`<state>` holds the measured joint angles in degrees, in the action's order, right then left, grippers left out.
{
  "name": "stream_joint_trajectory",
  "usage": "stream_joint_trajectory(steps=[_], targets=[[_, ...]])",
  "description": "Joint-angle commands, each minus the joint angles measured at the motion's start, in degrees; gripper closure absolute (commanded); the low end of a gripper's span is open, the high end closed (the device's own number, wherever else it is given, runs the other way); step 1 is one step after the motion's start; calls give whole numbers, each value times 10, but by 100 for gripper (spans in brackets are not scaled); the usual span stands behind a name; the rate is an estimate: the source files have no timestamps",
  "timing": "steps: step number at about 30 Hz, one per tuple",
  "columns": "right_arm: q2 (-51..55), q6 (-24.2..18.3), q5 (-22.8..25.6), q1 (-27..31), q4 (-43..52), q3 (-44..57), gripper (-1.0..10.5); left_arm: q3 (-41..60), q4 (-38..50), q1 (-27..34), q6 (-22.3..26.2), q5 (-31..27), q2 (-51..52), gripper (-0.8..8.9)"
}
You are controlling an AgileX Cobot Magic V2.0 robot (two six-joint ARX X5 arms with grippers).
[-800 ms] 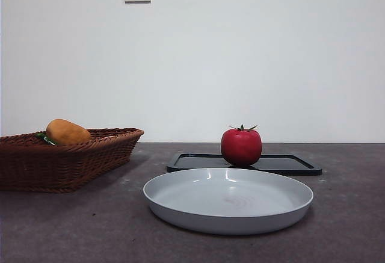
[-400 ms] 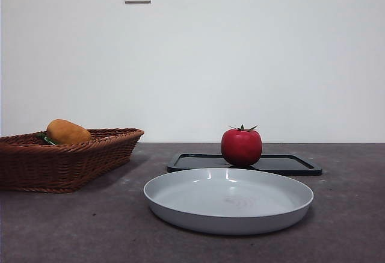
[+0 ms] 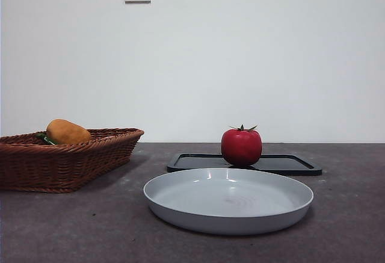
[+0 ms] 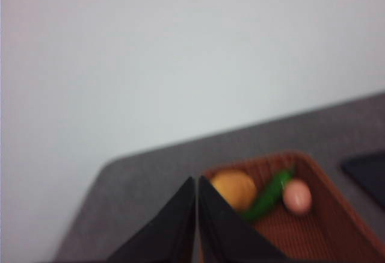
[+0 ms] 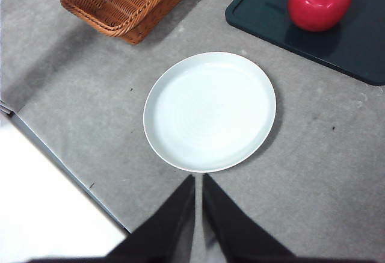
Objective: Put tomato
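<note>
Sitting upright on the black tray [image 3: 283,164], tomato [image 3: 241,147] is behind the empty grey plate [image 3: 228,200], untouched. Right gripper [image 5: 198,182] hangs high over the table near the plate, jaws closed, holding nothing. Left gripper [image 4: 197,185] closed too, empty, short of the wicker basket [image 3: 66,157].

**Black, tapered jaws on both arms**

Only the tips of the robot show, one pair in each wrist view. The left end effector [image 4: 197,182] has two plain matte-black jaws, broad at the base and narrowing to sharp points, slightly blurred. The right end effector [image 5: 198,179] has the same wedge-shaped black pair, smooth-surfaced. No cables, screws or markings are visible on either.
</note>
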<state>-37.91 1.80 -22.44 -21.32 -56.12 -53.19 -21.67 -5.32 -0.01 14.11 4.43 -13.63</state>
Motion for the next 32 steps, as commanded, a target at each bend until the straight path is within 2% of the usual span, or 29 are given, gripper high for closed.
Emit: stream_joint_trajectory(steps=[1,6,12,21,28,32], targets=[[-2,5,-1,-3,6,-3,937,54,7,1,0,-2,28,807],[-2,5,-1,-3,6,-3,937,139,6,1,-17,-2,79,807],[-2,5,-1,-3,6,-3,937,188,0,1,-23,-2,120,807],[-2,5,-1,-3,6,-3,937,210,-54,1,-35,-2,135,806],[-2,5,-1,-3,6,-3,937,210,-53,1,-73,-2,135,807],[-2,5,-1,-3,6,-3,937,210,-54,1,-73,-2,134,807]])
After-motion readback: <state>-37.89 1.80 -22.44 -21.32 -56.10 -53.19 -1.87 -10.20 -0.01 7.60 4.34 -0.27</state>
